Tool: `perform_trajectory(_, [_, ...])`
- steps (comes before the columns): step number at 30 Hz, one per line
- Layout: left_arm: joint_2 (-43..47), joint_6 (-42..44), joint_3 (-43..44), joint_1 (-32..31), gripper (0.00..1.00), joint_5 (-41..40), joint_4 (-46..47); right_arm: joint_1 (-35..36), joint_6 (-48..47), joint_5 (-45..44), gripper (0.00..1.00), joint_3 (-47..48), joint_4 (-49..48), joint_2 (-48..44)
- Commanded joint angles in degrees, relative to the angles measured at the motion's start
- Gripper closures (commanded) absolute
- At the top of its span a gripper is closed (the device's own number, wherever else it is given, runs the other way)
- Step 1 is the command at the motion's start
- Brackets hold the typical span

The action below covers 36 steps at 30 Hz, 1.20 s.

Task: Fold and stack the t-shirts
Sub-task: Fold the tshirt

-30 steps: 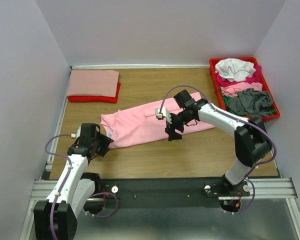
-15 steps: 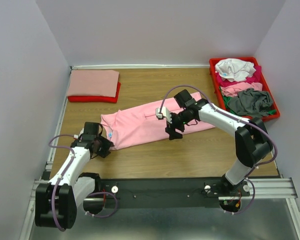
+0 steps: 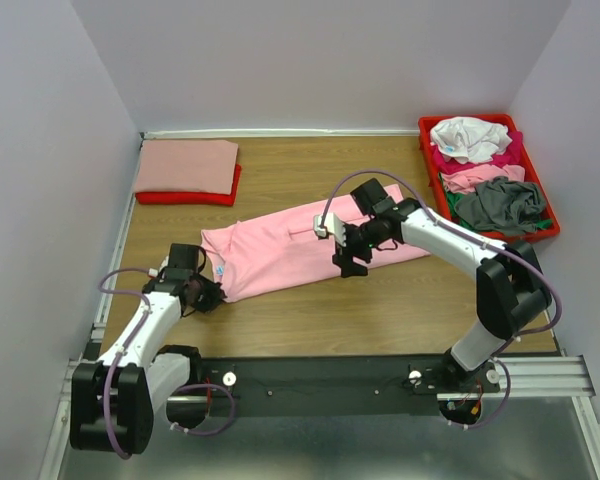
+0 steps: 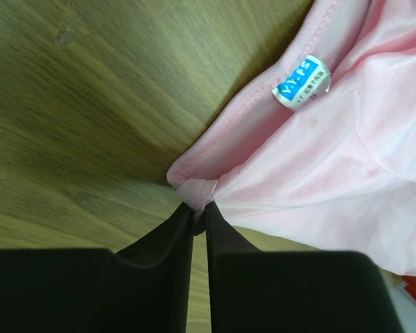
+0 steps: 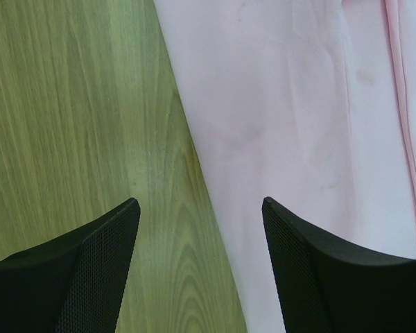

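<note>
Light pink t-shirt (image 3: pixel 300 248) lies mid-table, long axis running near-left to far-right, blue neck label (image 4: pixel 303 82) at the near-left end. My left gripper (image 4: pixel 197 208) is pinched tight on the cloth edge beside that label. My right gripper (image 5: pixel 201 208) is spread wide over the shirt's near edge, holding nothing. Wooden table (image 3: pixel 380 310), pale walls (image 3: pixel 330 60). Folded salmon t-shirt (image 3: pixel 185 165) far left. Crumpled shirts (image 3: pixel 485 180) fill the red tray (image 3: pixel 552 222) far right; I can't count them.

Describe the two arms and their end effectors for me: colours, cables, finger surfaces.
The left arm and right arm have white link shells with black joints, and a thin purple cable loops along each. The left end effector and right end effector are black, with flat tapering fingers. The right one's pads show a fine dotted mesh texture. I see no markings.
</note>
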<state>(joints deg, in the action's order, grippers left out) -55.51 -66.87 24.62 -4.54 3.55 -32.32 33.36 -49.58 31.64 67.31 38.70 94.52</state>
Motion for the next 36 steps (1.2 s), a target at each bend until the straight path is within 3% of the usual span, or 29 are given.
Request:
perform_trajectory(1, [-2.85,2.18,1.04,-0.12,0.8,0.75,-0.55,-0.67,0.01,-2.98,0.22,-0.95,0.5,-1.88])
perform_trajectory(7, [-4.0,5.35,4.46,-0.12,0.7,1.29,-4.5,-2.07,-2.52,-5.1,0.21,-2.09,0.76,-2.5])
perform_trajectory(12, [-5.4,6.75,11.23,0.05,0.45,-3.11,-10.75,-2.52,-11.49,-4.21,0.21,-6.22,0.85,-5.66])
perform_trajectory(18, [-5.67,9.9,14.84,-0.03,0.44,-1.27,-16.71,-3.48,-16.07,-8.6,0.21,-7.54,1.29,-7.42])
perform_trajectory(22, [-1.46,12.12,14.31,-1.0,0.43,0.05,-15.59,-5.32,-15.9,-8.87,0.21,-6.66,2.34,-9.17])
perform_trajectory(26, [-1.62,17.63,14.66,-1.35,0.44,4.16,-13.57,-7.61,-15.28,-9.4,0.21,-6.22,3.23,-9.88])
perform_trajectory(31, [-1.28,29.15,17.56,-1.35,0.45,12.34,0.12,-9.19,-19.22,-10.1,0.23,-9.11,4.11,-9.18])
perform_trajectory(33, [0.82,32.14,17.83,-1.18,0.41,14.1,6.43,-9.81,-21.34,-11.5,0.25,-10.61,4.02,-8.39])
perform_trajectory(34, [1.36,33.81,17.92,-1.18,0.41,14.9,8.56,-10.07,-22.22,-12.73,0.31,-11.32,4.02,-8.04])
perform_trajectory(36, [3.29,33.91,17.74,-1.09,0.36,11.84,13.21,-11.21,-23.45,-13.79,0.34,-11.67,3.93,-7.34])
